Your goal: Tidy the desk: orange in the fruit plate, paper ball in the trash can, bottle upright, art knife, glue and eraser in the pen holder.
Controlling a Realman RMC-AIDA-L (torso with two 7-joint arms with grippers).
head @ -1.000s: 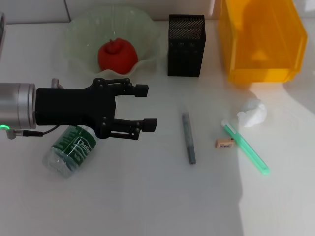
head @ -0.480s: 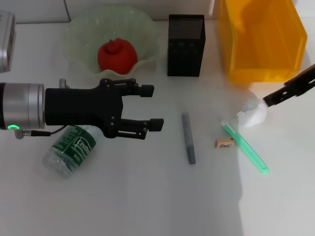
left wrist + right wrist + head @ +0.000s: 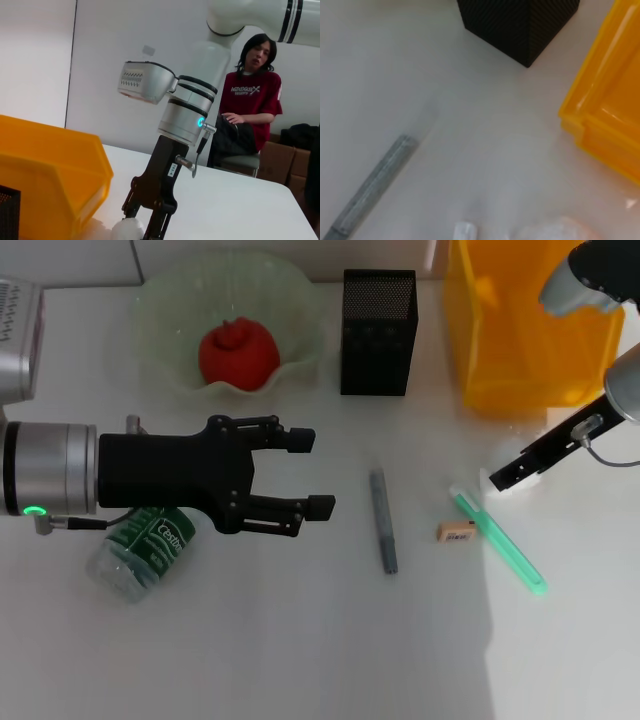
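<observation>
My right tool (image 3: 500,480) is over the paper ball (image 3: 128,229) — jaw gap unclear; it's light and crushable, so I'd pinch its middle. Left tool (image 3: 305,473) hovers open, empty.

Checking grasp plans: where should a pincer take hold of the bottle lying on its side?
Grip the bottle across its labelled middle, coming from above with fingers either side of the round body. It lies tilted on the desk, partly under the open left pincer, so its ends are harder to reach.

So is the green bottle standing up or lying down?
Lying down. The bottle lies on its side on the table, partly under the left gripper.
</observation>
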